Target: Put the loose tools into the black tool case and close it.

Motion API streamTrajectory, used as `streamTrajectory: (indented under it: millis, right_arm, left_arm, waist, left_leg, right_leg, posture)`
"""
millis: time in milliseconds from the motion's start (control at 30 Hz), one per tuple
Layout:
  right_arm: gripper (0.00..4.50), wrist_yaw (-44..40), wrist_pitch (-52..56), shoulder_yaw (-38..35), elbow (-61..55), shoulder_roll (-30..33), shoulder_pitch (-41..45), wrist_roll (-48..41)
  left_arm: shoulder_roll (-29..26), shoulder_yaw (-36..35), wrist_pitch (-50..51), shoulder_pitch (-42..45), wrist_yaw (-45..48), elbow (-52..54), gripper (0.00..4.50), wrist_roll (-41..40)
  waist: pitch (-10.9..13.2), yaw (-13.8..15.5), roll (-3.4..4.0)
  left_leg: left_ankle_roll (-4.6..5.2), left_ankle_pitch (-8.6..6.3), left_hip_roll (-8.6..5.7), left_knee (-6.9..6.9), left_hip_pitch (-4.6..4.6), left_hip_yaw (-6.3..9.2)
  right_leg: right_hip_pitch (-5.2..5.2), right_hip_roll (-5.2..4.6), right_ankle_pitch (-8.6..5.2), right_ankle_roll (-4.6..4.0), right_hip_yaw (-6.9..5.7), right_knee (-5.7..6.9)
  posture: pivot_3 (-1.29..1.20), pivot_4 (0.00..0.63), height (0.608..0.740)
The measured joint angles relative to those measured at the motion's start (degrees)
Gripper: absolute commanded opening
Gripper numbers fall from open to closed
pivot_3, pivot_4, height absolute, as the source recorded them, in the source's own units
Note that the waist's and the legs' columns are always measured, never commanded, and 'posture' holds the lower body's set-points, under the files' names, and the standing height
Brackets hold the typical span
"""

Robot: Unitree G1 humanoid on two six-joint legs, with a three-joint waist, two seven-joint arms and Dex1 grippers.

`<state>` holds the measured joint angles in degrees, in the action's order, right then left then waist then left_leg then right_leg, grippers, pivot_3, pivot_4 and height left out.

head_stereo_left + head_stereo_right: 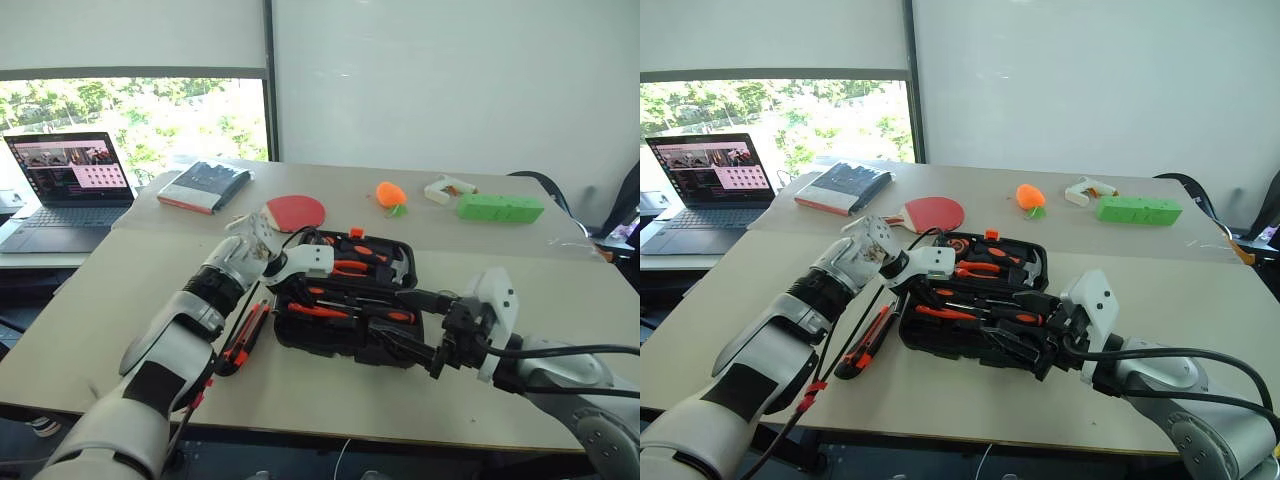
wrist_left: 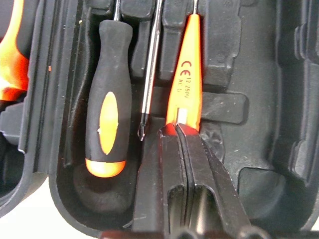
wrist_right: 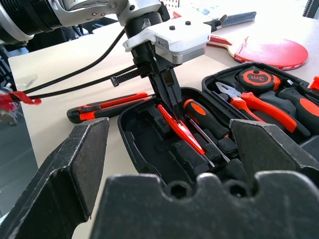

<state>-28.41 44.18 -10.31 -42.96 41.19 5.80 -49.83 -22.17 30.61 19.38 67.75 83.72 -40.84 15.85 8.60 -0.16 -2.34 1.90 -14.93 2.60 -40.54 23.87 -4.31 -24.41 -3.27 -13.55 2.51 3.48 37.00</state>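
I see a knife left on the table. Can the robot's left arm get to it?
Probably yes. The utility knife lies bare on the table, right beside the left arm, with nothing over it. But the left gripper is shut on the orange tester inside the tool case, so that goes first.

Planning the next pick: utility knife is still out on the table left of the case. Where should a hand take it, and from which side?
Grip the utility knife mid-body, across its narrow width, coming straight down from above. It lies flat on the table, long axis roughly parallel to the black tool case's left edge and close beside it, so a side approach looks cramped. The left hand is nearest, but it's shut on the orange tester.
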Motion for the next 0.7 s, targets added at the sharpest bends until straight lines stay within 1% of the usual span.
streamTrajectory:
  millis: [233, 533, 700]
  right_arm:
    - [4.50, -0.2, 0.0, 0.6, 1.5, -0.3, 1.0, 0.2]
    - [4.50, -1.6, 0.0, 2.3, 3.7, -0.9, 3.0, 1.3]
    - [4.50, -2.1, 0.0, 2.5, 3.8, -0.9, 3.0, 1.4]
  left_arm:
    - [-0.6, -0.1, 0.7, -0.5, -0.7, 1.7, 0.06, -0.1]
    - [-4.1, -0.6, 6.5, -2.5, 1.8, 12.6, 0.06, -1.9]
    - [-4.6, -0.4, 7.2, -5.0, 1.3, 13.9, 0.06, -2.0]
  waist:
    - [0.0, 0.0, 0.00]
    - [0.0, -0.1, 0.01]
    - [0.0, 0.0, 0.01]
  left_leg:
    - [0.00, 0.00, 0.00, 0.00, 0.00, 0.00]
    - [0.00, 0.00, 0.01, 0.00, 0.00, -0.01]
    - [0.00, 0.00, 0.01, 0.00, 0.00, -0.01]
  right_leg:
    - [-0.01, 0.00, 0.00, 0.00, 0.00, 0.00]
    - [-0.02, 0.00, 0.00, 0.00, 0.00, 0.00]
    - [-0.02, 0.00, 0.00, 0.00, 0.00, 0.01]
  posture:
    - [0.00, 0.150, 0.736]
    - [0.00, 0.150, 0.736]
    - [0.00, 0.150, 0.736]
